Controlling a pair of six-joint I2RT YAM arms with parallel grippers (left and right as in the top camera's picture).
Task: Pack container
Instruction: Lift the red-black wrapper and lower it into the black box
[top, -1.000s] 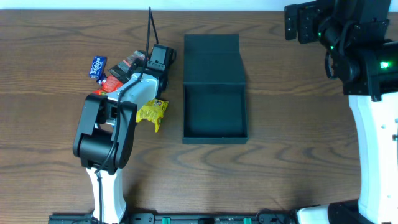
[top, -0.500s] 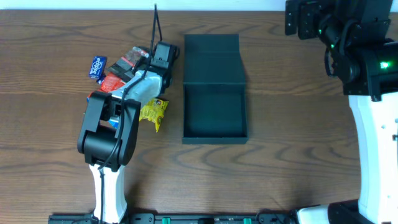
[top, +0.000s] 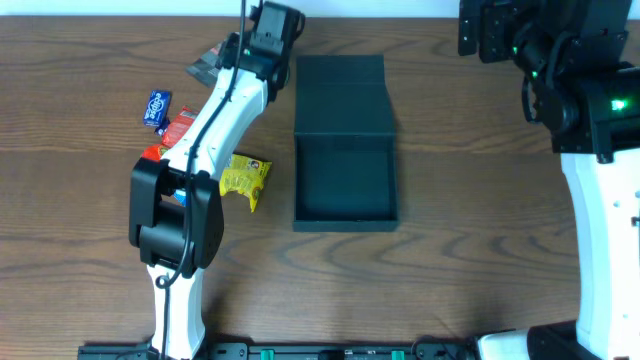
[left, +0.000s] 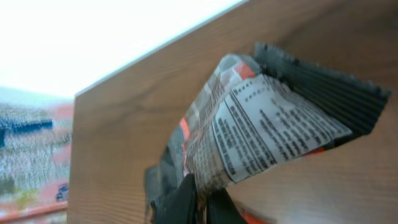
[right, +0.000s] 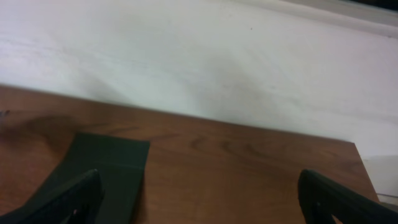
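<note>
Since 0.5 s ago, the left fingers (left: 190, 194), clamped on a dark snack packet (left: 261, 124), have lifted it from the pile (top: 165, 118) toward the far edge of the surface (top: 480, 250). The open container (top: 345, 180) sits unmoved at centre. The right fingers (right: 200, 198) gape wide, holding nothing.

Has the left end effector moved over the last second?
Yes. Overhead, the left end effector, shut on a grey-red packet, has gone toward the table's far edge, from beside the container's lid to near its far-left corner.

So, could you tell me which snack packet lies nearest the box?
The yellow packet, just left of the box; the blue packet and the red packet lie farther left.
</note>
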